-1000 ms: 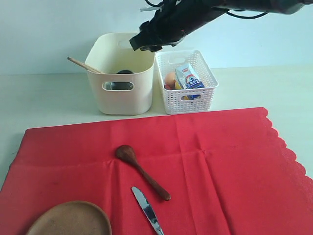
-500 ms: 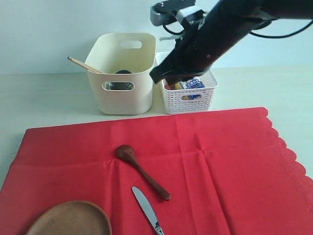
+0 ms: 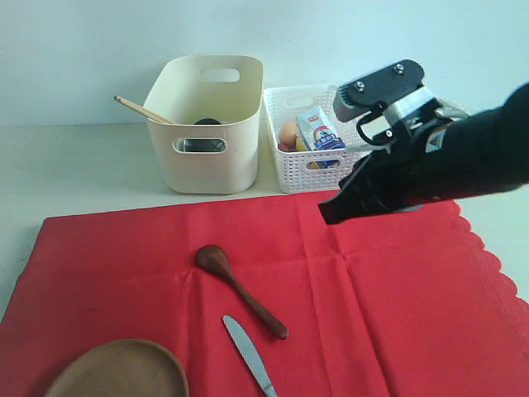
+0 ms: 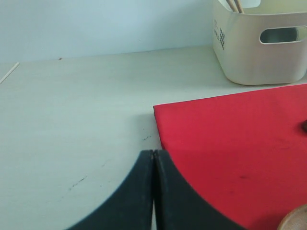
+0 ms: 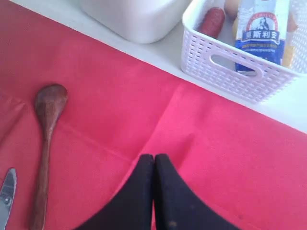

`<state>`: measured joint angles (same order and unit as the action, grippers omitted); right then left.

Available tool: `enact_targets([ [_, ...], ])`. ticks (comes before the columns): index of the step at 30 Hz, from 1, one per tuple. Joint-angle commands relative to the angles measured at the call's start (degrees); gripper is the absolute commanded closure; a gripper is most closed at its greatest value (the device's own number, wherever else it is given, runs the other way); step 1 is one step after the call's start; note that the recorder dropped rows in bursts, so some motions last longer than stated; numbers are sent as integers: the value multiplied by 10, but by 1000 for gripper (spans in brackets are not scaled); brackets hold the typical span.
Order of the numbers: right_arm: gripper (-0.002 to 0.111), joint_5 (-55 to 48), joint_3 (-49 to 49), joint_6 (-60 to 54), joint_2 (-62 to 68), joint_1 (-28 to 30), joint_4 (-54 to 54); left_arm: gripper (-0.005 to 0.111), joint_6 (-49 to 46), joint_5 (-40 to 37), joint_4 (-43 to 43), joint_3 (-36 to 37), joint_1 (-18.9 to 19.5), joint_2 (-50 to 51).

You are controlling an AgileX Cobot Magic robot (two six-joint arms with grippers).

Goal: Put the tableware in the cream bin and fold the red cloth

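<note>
1. Now the wooden spoon (image 3: 240, 289) lies on the red cloth (image 3: 397, 298), with the knife (image 3: 248, 356) and plate (image 3: 120, 370) nearer its front edge and the cream bin (image 3: 211, 165) behind.
2. Right gripper (image 5: 153, 158) hangs above the cloth near the spoon, jaws pressed together, empty; left gripper (image 4: 153, 154) likewise, at the cloth's corner.
3. Probably best: open first, then straddle the handle's middle crosswise.

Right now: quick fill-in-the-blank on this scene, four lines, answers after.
1. The wooden spoon lies on the ____ cloth.
2. The chopsticks poke out of the ____-coloured bin.
3. The carton stands in the white lattice ____.
4. The right tool hangs over the cloth with its jaws ____.
Missing words: red; cream; basket; shut.
</note>
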<state>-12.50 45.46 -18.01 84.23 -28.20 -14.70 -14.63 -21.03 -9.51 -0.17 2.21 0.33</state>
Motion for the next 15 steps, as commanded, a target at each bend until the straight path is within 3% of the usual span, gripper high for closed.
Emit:
enact_targets([
  [1,108,83,-72,1,-29,2,2,107,0,5,2,2,-1,-3],
  [9,108,252,-181,-18,-35,2,0,107,0,5,2,2,-1,-3],
  [15,108,271,-192,-18,-35,2,1,107,0,5,2,2,-1,-3],
])
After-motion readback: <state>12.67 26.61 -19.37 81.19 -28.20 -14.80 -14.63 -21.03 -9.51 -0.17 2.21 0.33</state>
